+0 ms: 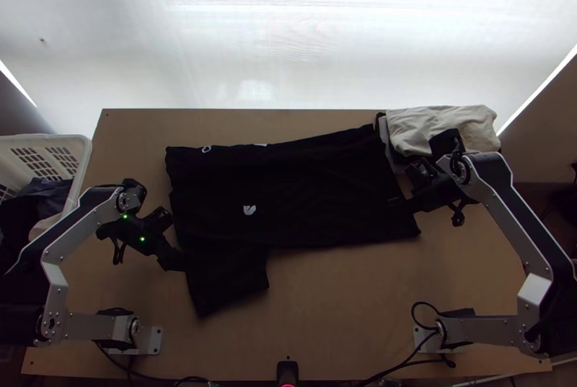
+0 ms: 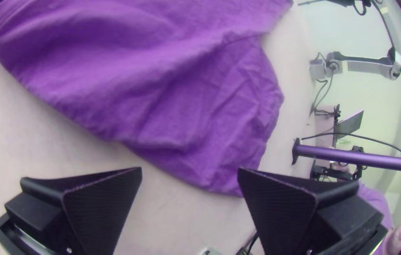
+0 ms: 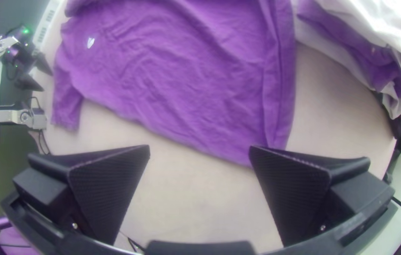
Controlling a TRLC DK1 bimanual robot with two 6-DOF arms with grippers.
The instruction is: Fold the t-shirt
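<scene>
While the t-shirt (image 1: 317, 192) lies flattened across the table (image 1: 339, 300) in the top view, one sleeve (image 1: 227, 279) juts toward the near edge, likely the piece you tuck next. In the left wrist view, your left gripper (image 2: 189, 174) gapes beside the cloth; keep the fingertips low and catch every layer. In the right wrist view, your right gripper (image 3: 199, 153) spreads wide near the layered end (image 3: 276, 94); pinch squarely, avoiding bunching.

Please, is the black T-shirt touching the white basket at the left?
Apart. The top view shows bare wooden table between the rim of the white basket and the nearest edge of the black T-shirt.
</scene>
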